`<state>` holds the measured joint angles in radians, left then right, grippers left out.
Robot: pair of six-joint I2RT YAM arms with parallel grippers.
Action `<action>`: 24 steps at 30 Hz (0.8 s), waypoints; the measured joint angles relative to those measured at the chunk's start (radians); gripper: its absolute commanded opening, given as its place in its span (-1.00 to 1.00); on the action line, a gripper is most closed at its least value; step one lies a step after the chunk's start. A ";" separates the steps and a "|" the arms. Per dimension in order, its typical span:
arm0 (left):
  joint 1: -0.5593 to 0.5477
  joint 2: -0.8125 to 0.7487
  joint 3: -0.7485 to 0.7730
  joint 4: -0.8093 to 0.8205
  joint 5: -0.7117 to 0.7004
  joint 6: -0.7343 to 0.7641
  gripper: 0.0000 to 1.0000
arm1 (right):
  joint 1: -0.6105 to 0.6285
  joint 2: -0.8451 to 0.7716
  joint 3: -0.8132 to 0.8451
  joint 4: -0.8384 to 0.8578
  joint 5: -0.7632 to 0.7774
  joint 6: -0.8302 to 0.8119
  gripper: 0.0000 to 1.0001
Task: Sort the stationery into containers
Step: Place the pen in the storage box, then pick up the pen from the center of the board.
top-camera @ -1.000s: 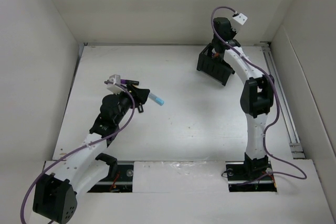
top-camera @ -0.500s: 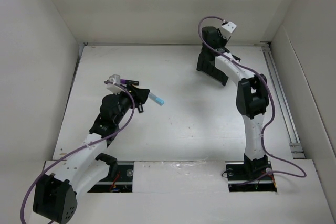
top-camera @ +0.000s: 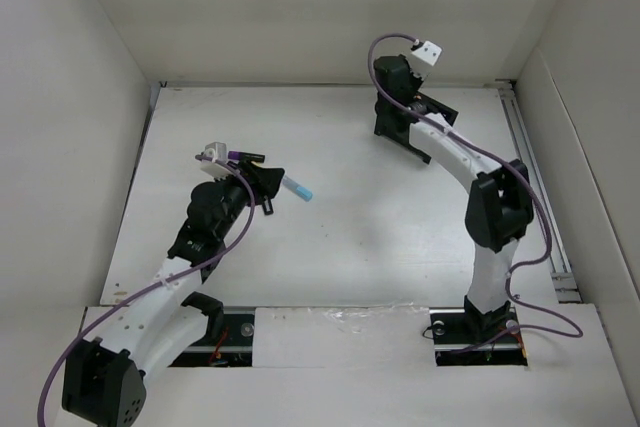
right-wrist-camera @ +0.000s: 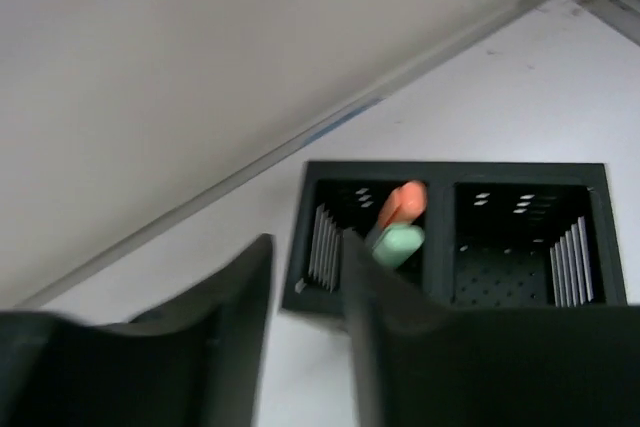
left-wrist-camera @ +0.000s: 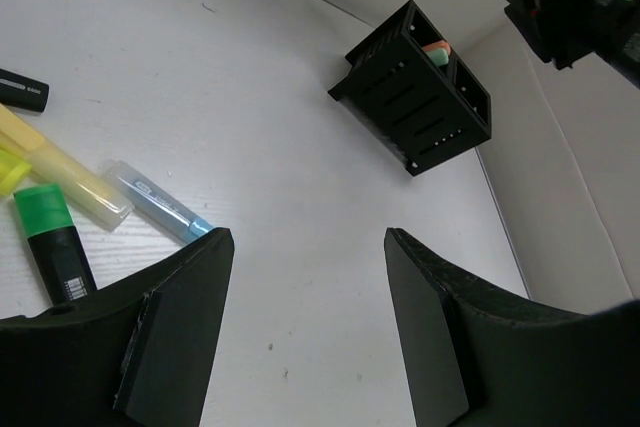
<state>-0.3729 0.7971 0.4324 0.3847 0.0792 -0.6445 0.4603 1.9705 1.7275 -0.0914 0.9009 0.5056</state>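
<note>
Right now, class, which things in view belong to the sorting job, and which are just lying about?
Job: black box; orange pen and pale green pen inside it; yellow highlighter, blue pen, green-capped marker, black marker on the table.
Not the job: purple cable; side rail.

**Organiser box** (left-wrist-camera: 415,102): black; walls are patterned with rows of slots and small perforations.
**Contents:** one orange pen (right-wrist-camera: 405,201) and one pale mint-green pen (right-wrist-camera: 398,245) are seen in a compartment.
**Worktop** (top-camera: 380,237): white.
**Loose items:**
- green-capped marker (left-wrist-camera: 55,247), with a black barrel
- yellow highlighter (left-wrist-camera: 65,175)
- pale translucent pen (left-wrist-camera: 160,202), tipped in blue
- black marker (left-wrist-camera: 22,90)

**Left pincer** (left-wrist-camera: 305,247) and **right pincer** (right-wrist-camera: 305,247): black.
**Arm links** (top-camera: 150,292): white, with black joints.
**Cable** (top-camera: 390,37): purple.
</note>
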 measured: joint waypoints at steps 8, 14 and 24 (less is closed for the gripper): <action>0.000 -0.010 0.000 -0.003 -0.002 0.000 0.15 | 0.113 -0.163 -0.220 0.049 -0.394 0.010 -1.00; 0.000 -0.085 0.000 -0.040 -0.064 -0.001 0.12 | 0.195 -0.057 -0.304 0.028 -0.675 -0.003 -0.21; 0.000 -0.258 -0.022 -0.059 -0.172 -0.017 0.14 | 0.286 0.183 -0.105 -0.103 -0.839 -0.043 0.37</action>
<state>-0.3729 0.5392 0.4107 0.3260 -0.0925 -0.6617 0.7460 2.1540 1.6226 -0.1944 0.0620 0.4629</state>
